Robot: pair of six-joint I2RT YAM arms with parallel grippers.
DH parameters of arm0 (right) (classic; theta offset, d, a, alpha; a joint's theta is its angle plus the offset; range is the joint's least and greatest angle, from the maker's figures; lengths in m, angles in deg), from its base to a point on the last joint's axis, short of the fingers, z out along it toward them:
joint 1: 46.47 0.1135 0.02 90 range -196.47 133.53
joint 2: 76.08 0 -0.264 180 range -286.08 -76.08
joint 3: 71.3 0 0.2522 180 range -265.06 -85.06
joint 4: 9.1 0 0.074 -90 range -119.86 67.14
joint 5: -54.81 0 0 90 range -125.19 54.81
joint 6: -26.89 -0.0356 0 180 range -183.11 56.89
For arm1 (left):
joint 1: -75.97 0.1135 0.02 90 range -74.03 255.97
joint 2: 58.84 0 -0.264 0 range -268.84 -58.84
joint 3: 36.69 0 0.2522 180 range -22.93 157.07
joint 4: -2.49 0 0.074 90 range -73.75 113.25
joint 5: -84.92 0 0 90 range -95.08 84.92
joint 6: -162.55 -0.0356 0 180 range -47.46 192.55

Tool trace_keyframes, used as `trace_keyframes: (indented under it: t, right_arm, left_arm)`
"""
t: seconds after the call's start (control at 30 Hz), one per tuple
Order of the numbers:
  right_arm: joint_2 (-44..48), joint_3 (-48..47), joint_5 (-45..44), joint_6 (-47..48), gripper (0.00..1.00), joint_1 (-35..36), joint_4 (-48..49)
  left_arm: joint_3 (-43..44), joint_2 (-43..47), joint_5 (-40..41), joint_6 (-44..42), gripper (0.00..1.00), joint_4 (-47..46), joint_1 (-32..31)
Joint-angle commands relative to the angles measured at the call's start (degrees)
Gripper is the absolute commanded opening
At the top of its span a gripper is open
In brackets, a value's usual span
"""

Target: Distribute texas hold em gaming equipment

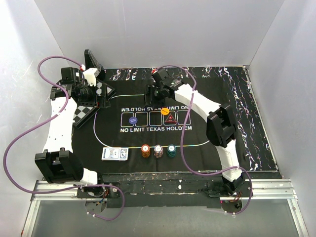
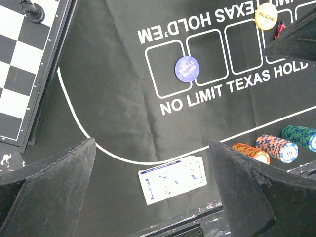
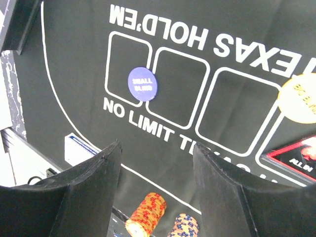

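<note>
So, overhead: left gripper (image 1: pixel 91 94) hangs by the chessboard (image 1: pixel 84 114), right gripper (image 1: pixel 157 96) over the mat (image 1: pixel 108 134), far side; card deck (image 1: pixel 114 154) and three chip stacks (image 1: pixel 158 150) line the near edge
Left wrist: jaws spread wide, nothing held; card deck lies flat below, blue disc (image 2: pixel 187 68) on a printed box line
Right wrist: jaws part open, empty; yellow disc (image 3: pixel 298 98) and red triangle (image 3: pixel 296 158) just beside each other
Risk: a low sweep could topple the chip stacks, I'd say, or the flat card deck resist pinching

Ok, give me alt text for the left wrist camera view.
Open left gripper over a black poker mat, card deck seen between its fingers. Three chip stacks at right, a blue disc above, a chessboard at far left.
</note>
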Motion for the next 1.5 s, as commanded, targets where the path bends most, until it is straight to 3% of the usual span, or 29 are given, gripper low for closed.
trace_keyframes:
  t: [0.0,0.2,0.73,1.07,1.47]
  right_arm:
    - [1.92,6.87,-0.17,1.02,0.66,-0.05,2.67]
    - [1.49,11.89,-0.09,0.93,0.64,-0.49,5.04]
    - [3.33,23.05,-3.51,-1.62,0.58,-3.74,7.94]
    - [1.75,18.31,-14.23,-1.18,0.54,-6.56,5.22]
    - [-4.92,9.27,-14.59,-0.74,0.44,-9.2,4.7]
  left_arm:
    - [-0.32,1.22,-0.94,-1.32,1.0,0.39,0.24]
    - [-1.2,2.8,-0.41,-4.22,1.0,2.06,0.33]
    - [-1.29,3.16,-1.11,-2.37,1.0,1.1,0.24]
    - [-0.85,3.07,-1.03,-2.29,1.0,0.83,0.33]
    - [-2.08,2.54,-0.23,-2.73,1.0,-0.31,0.24]
